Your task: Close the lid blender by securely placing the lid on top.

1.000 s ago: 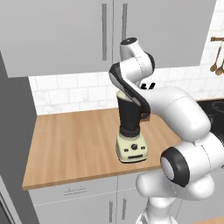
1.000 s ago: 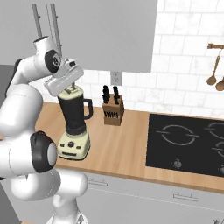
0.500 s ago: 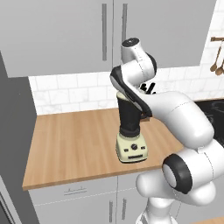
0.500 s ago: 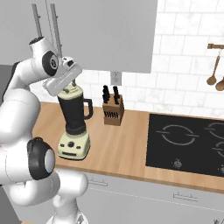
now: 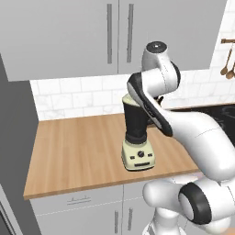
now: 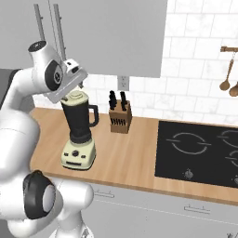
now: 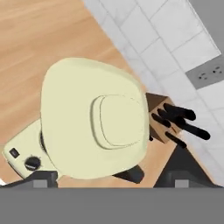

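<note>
The blender (image 5: 137, 155) stands on the wooden counter, with a cream base (image 7: 22, 153) bearing a black dial and a dark jar (image 6: 80, 123). The cream-yellow lid (image 7: 94, 118) lies on the jar's top and covers the opening; its raised centre knob faces the hand camera. My gripper (image 7: 111, 175) hovers just above the lid (image 6: 76, 97), open. Its two fingertips (image 7: 41, 177) stand wide apart at either side, below the lid's edge in the hand view, with nothing held between them. In the left base view my arm hides most of the jar's top.
A dark knife block (image 6: 120, 118) with black handles stands right of the blender near the tiled wall. A black cooktop (image 6: 200, 148) fills the counter's right end. Wooden utensils (image 6: 228, 79) hang on the wall. Grey cabinets (image 5: 114, 32) hang overhead.
My arm has clearly shifted. The hand stays over the jar's top, and the lid and blender have not moved.
</note>
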You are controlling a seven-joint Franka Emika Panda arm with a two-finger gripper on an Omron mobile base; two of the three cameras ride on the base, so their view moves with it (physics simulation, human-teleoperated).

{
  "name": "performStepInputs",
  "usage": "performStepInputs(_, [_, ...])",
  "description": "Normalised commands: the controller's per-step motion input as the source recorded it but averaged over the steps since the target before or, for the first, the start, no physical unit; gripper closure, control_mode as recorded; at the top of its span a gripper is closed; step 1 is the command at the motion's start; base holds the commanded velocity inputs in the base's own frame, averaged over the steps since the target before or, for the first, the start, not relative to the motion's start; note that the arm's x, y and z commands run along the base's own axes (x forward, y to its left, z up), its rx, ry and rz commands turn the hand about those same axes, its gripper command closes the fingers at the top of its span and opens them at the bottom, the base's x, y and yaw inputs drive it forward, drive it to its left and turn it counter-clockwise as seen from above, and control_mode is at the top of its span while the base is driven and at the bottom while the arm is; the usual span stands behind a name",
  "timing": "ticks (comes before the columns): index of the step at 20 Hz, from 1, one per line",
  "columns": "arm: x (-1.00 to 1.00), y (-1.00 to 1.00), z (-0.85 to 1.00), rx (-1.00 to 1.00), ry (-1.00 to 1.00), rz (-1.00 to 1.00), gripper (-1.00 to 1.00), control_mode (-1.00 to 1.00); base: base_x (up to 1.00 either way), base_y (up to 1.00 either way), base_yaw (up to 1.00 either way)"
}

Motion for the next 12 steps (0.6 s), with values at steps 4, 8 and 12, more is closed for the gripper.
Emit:
performStepInputs(4, [-1.00,-1.00,0.00,0.34,-0.32,0.00,-1.00,-1.00,0.00,0.00,0.00])
performStepInputs(8, [-1.00,-1.00,-0.13,0.33,-0.33,0.00,-1.00,-1.00,0.00,0.00,0.00])
performStepInputs(12, [-1.00,-1.00,-0.23,0.31,-0.33,0.01,-1.00,-1.00,0.00,0.00,0.00])
